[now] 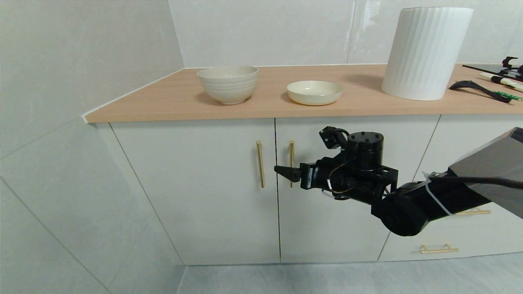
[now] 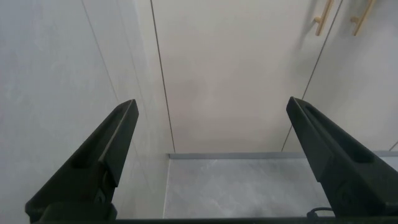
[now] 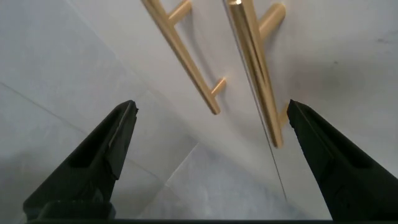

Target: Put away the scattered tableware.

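Two handles stand close together just ahead of the right gripper [image 1: 286, 171], its fingers spread wide: the left door's handle [image 1: 260, 164] and the right door's handle [image 1: 291, 157]. Closing could catch both or neither, so the pull jams or slips. Above the gripper, the bowl [image 1: 228, 83] and dish [image 1: 314, 92] wait on the counter [image 1: 163, 102].

Bowl [image 1: 228, 83] left of dish [image 1: 314, 92], both on countertop [image 1: 163, 102]; utensils [image 1: 486, 87] seemingly rightmost.

The right arm [image 1: 429, 196] stretches level from the right, the right gripper [image 1: 284, 171] pointing left, fingers spread wide. The left gripper [image 2: 212, 104] points nearly level, fingers likewise wide apart.
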